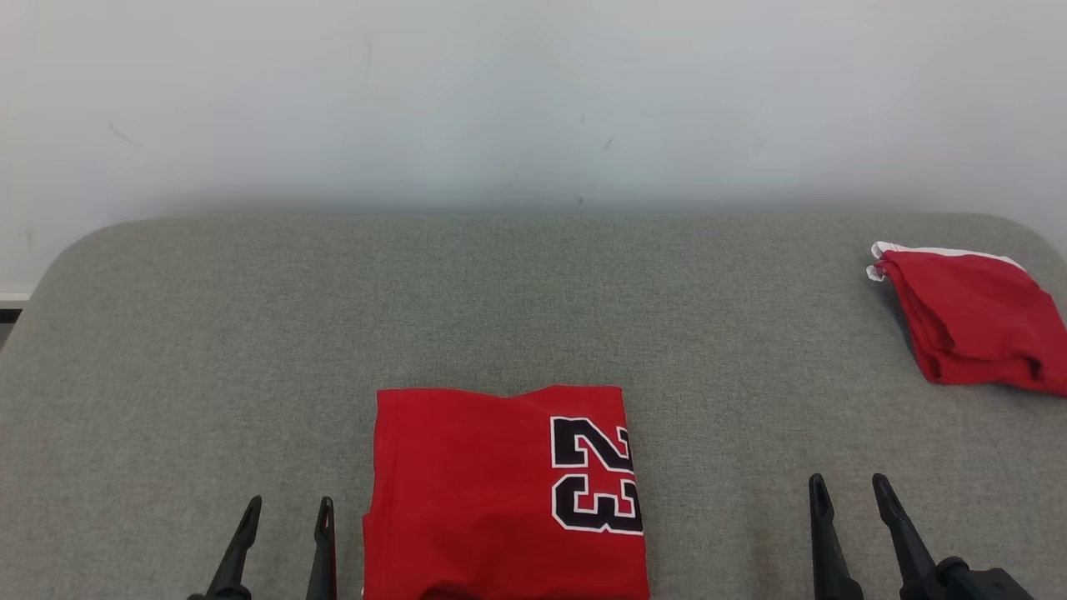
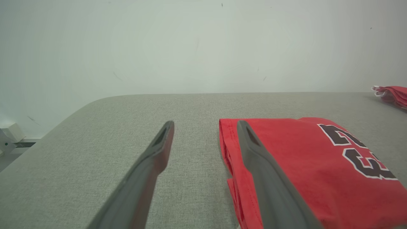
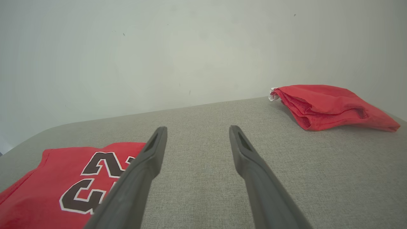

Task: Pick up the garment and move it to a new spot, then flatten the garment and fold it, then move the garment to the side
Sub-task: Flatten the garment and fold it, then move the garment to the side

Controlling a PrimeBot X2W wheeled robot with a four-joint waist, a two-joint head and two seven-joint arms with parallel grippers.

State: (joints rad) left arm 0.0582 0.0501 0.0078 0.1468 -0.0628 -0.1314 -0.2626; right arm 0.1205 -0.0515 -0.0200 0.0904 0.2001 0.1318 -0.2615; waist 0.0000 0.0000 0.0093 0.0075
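Note:
A red garment (image 1: 500, 492) with a black "23" lies folded into a neat rectangle at the front middle of the grey table (image 1: 533, 300). My left gripper (image 1: 288, 512) hovers open just left of its edge, with nothing between the fingers. In the left wrist view the left gripper (image 2: 205, 125) points along the garment (image 2: 305, 165), its right finger over the folded edge. My right gripper (image 1: 850, 492) stands open to the right of the garment, apart from it. The right wrist view has the right gripper (image 3: 197, 132) empty over bare table, the garment (image 3: 63, 184) at lower left.
A second red cloth with white trim (image 1: 975, 321) lies folded at the table's far right edge, also in the right wrist view as the red cloth (image 3: 327, 106). A pale wall (image 1: 533, 100) rises behind the table. The table's corners are rounded.

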